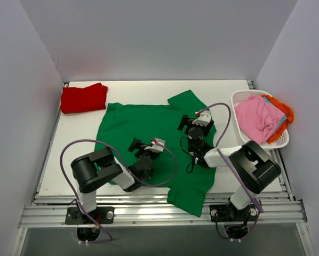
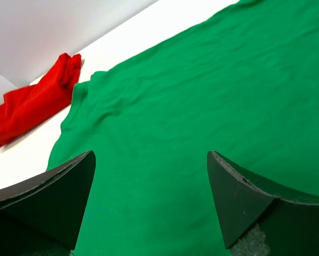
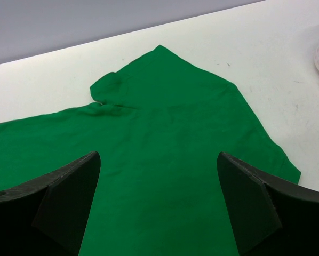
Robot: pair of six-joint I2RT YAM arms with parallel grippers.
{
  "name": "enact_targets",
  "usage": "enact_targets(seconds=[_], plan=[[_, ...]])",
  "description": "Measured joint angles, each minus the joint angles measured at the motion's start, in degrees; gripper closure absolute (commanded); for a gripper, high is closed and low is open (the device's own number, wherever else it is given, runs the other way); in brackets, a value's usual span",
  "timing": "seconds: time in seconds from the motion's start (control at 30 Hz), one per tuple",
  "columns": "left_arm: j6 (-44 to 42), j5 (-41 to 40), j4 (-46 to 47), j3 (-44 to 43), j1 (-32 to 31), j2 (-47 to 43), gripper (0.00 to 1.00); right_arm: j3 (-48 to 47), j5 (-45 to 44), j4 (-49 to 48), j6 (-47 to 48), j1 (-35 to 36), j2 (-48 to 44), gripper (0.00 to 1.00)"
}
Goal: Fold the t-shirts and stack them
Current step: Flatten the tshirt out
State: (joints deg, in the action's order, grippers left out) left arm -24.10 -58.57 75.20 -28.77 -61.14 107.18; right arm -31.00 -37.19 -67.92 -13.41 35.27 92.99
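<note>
While left gripper [image 2: 150, 154], right gripper [image 3: 158, 154] gape over green tee [image 1: 143, 122], pink tee [image 1: 255, 117] overhead only

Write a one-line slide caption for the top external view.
Both pairs of jaws open over a spread green t-shirt; red t-shirt far left, basket right.

Lighting's bright and even, looks like it's coming from overhead. The white surface [image 1: 138, 93] shows only faint soft shadows, and all three views are pretty sharp.
</note>
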Motion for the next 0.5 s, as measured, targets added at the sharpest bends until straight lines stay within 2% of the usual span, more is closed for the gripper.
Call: enact_targets(seconds=[0.27, 0.5], plan=[[2.8, 0.6, 0.0, 0.3, 1.3, -0.5, 0.06, -1.3, 0.1, 0.2, 0.0, 0.0, 0.7, 0.14], [7.6, 3.1, -0.1, 3.6, 4.7, -3.5, 0.06, -3.0, 3.4, 3.5, -2.3, -1.6, 0.7, 0.09]])
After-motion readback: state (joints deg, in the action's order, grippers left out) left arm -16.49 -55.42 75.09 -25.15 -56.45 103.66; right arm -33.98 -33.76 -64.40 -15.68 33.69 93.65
